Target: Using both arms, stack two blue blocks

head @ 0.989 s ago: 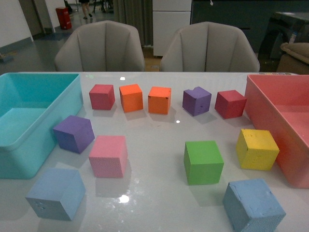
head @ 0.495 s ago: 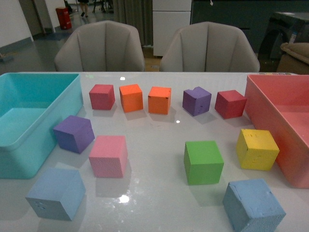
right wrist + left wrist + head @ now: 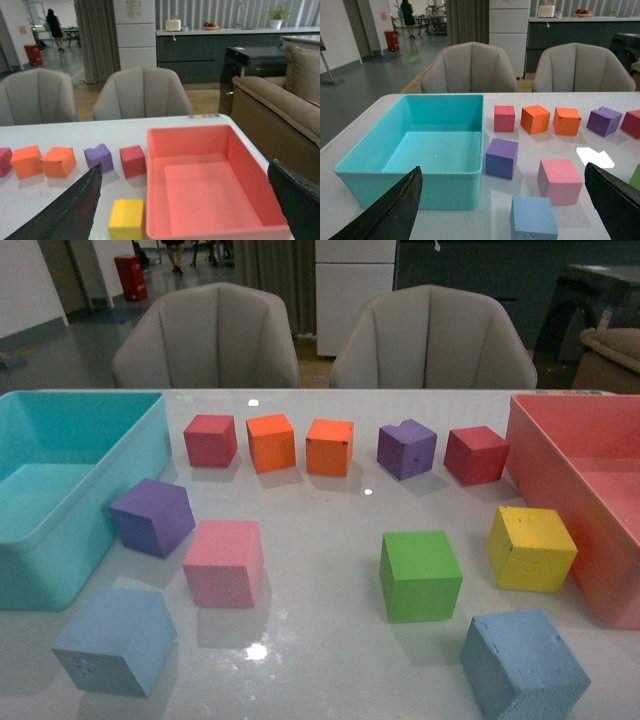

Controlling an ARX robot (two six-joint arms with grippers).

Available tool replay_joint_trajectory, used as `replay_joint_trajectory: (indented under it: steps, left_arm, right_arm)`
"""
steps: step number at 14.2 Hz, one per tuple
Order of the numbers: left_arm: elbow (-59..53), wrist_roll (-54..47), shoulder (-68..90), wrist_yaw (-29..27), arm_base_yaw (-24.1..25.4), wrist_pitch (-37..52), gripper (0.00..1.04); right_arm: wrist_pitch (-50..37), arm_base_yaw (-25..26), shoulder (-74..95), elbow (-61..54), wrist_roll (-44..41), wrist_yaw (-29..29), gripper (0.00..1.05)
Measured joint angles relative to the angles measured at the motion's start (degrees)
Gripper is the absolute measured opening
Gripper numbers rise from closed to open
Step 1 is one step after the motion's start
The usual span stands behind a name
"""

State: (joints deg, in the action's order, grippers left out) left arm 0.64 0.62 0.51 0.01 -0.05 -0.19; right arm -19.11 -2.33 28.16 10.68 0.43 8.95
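The paler periwinkle-blue block sits at the table's front left, with small dents on its near face; it also shows in the left wrist view. The dusty steel-blue block sits at the front right, turned at an angle. Neither arm shows in the front view. My left gripper is open and empty, its black fingers wide apart above and in front of the periwinkle block. My right gripper is open and empty on the near side of the pink bin; the steel-blue block is out of that view.
A turquoise bin stands left, the pink bin right. Between them lie purple, pink, green and yellow cubes, and a far row of red, orange and purple cubes. Two chairs stand behind.
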Motion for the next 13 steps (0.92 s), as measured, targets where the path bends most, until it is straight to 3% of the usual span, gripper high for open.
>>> replay_joint_trajectory:
  steps: [2,3,4,7,13]
  left_arm:
    - [0.0,0.0,0.0,0.0,0.0,0.0,0.98]
    - [0.0,0.0,0.0,0.0,0.0,0.0,0.98]
    - [0.0,0.0,0.0,0.0,0.0,0.0,0.98]
    - [0.0,0.0,0.0,0.0,0.0,0.0,0.98]
    - [0.0,0.0,0.0,0.0,0.0,0.0,0.98]
  right_arm:
    - [-4.4,-2.5,19.5,10.3,0.2,-2.6,0.98]
    - [-0.6,-4.4,39.2,17.9,1.5,-4.2,0.98]
    - [2.7,-10.0,57.0,21.7,3.1,-4.3,0.98]
    - [4.7,-15.1,62.5,21.7,6.4,-4.4,0.98]
    - [5.5,-16.1,67.8,21.9,10.5,-6.4,0.98]
